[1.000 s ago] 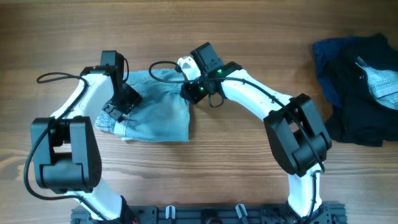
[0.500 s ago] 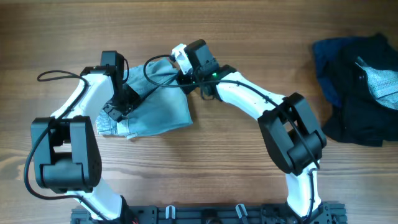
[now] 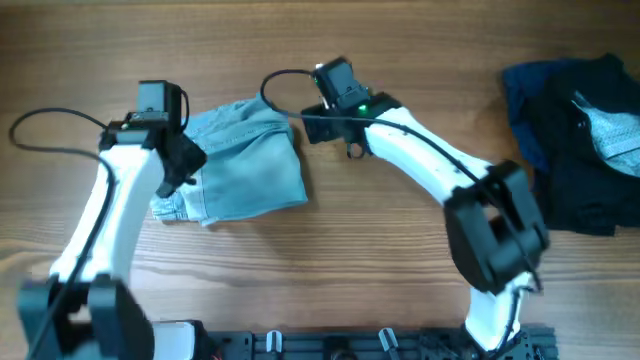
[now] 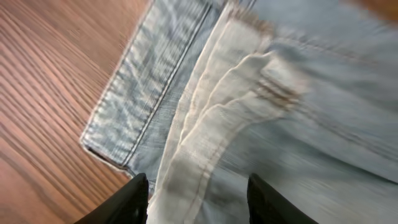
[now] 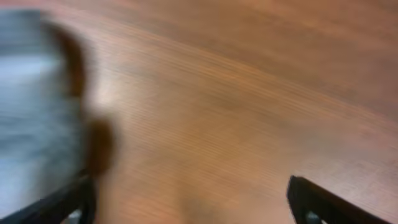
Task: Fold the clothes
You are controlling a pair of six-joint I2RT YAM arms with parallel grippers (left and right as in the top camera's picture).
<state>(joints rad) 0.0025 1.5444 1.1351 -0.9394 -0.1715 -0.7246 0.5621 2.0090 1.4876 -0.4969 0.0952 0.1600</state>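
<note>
Now, left gripper point(image 4: 198, 200) jaws apart, pale hem of the denim shorts point(image 4: 311, 118) between them. Right gripper point(image 5: 189, 198) jaws wide apart, shorts blurred beside one finger. Could pinch one layer only and drag the fold open.

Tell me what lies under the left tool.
Under the left tool lie the folded denim shorts, pale hem layers showing between its open fingers, waistband edge beside them. Bare wooden table shows alongside. Whatever the shorts cover is hidden.
</note>
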